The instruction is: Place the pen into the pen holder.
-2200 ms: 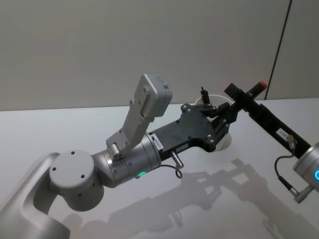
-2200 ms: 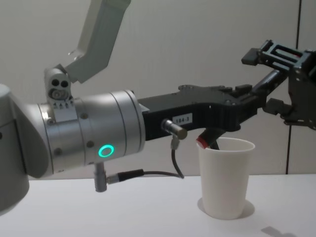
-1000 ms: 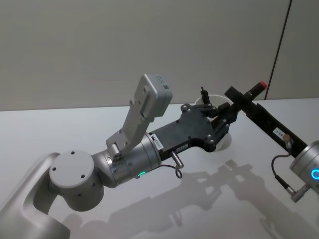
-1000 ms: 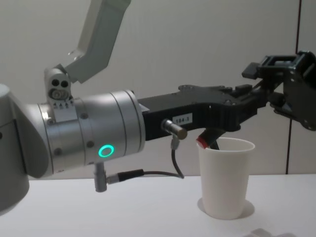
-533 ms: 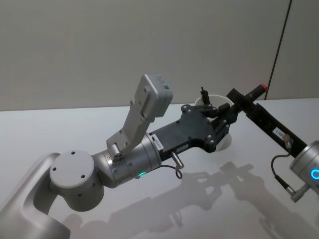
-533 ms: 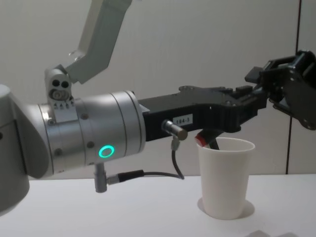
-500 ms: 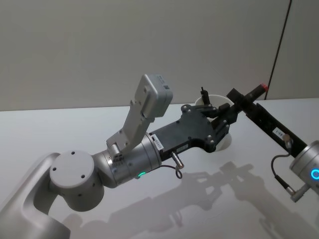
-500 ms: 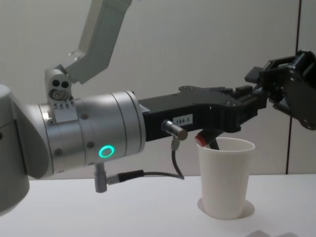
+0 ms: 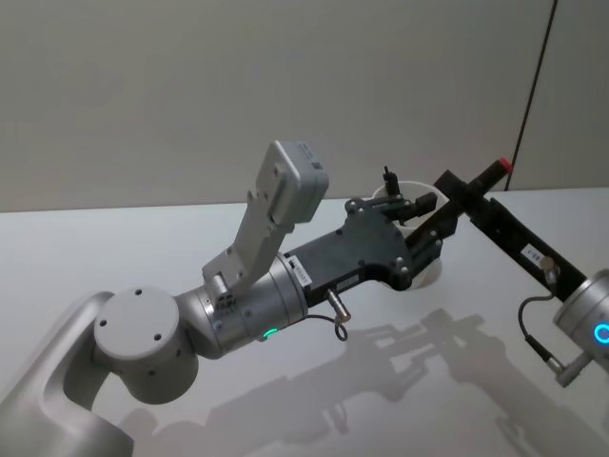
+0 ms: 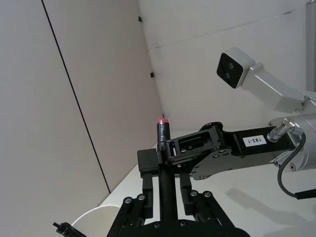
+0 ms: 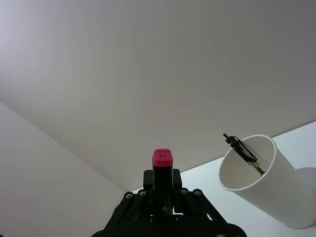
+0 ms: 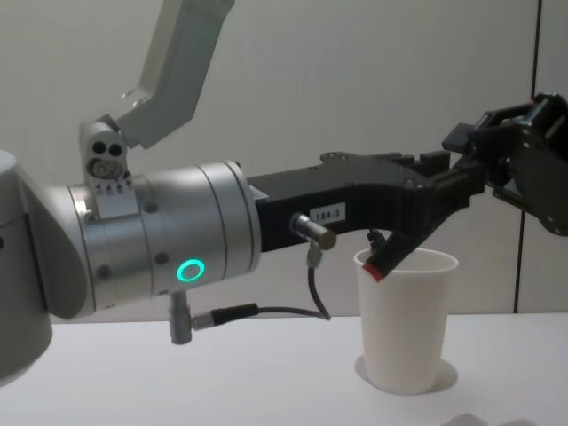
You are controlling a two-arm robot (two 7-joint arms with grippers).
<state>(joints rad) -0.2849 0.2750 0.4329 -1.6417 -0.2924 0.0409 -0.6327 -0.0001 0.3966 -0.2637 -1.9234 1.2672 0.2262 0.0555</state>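
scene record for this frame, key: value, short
pen: black, red ends, held off the table, tilted
holder: right end effector, shut on the pen
left end effector: reaching beside the cup, alongside the pen
cup: white paper, upright on table
in cup: one black clip pen, leaning on the wall
task state: pen not yet in the cup; its lower red end at rim height

A pale table [image 9: 143,248] carries the white pen holder [image 12: 406,321].
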